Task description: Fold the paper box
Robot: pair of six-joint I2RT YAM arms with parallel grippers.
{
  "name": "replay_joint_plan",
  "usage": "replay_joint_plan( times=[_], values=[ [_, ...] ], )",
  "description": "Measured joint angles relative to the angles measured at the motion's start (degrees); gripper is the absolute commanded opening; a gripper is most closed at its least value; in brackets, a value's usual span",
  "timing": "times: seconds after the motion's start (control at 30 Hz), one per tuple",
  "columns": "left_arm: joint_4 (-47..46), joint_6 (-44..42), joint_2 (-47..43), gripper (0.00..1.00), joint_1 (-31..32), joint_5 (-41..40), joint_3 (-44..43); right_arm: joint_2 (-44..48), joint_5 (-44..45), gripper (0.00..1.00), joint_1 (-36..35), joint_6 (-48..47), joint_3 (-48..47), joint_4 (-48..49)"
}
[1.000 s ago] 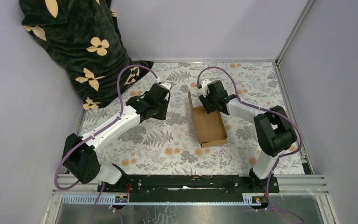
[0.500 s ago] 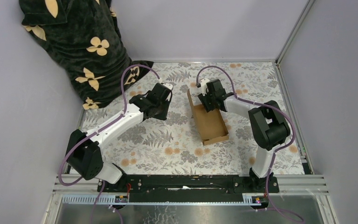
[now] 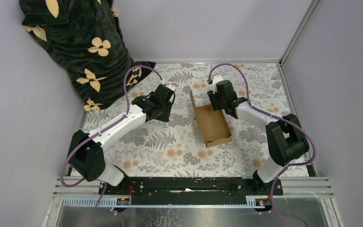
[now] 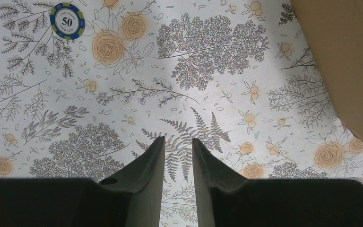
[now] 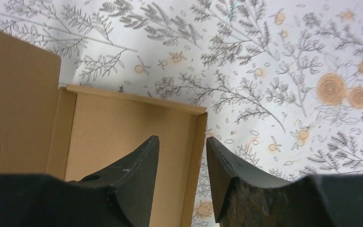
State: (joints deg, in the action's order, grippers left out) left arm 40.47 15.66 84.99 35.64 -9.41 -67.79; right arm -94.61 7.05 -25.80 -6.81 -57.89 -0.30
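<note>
table (image 3: 170, 151) bears paper box (image 3: 212, 124), poker chip (image 4: 66, 21).

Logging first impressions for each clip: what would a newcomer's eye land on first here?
The brown paper box lies open mid-table on the floral cover, one flap standing up at its far left. The right gripper hangs open astride one wall; the left gripper hovers open and empty beside the box. A black flowered cloth is heaped in the far left corner.

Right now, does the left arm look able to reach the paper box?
Probably yes. The left end effector hangs open beside the paper box, and only bare tablecloth lies between them. The right end effector is over the box's far end, so the side facing the left arm looks free.
</note>
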Motion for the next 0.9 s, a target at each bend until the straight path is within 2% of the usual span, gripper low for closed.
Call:
replay_joint_plan(
  times=[0.27,0.77,0.9],
  values=[
    [0.0,0.0,0.2,0.34,0.0,0.0,0.0,-2.0,3.5,0.45,0.1,0.0,-1.2,-1.3],
    [0.0,-0.1,0.4,0.34,0.0,0.0,0.0,-5.7,4.0,0.42,1.7,3.1,-0.7,-1.9],
    [0.0,-0.3,0.4,0.34,0.0,0.0,0.0,-7.3,4.1,0.36,1.9,4.4,-0.7,-2.1]
  ],
)
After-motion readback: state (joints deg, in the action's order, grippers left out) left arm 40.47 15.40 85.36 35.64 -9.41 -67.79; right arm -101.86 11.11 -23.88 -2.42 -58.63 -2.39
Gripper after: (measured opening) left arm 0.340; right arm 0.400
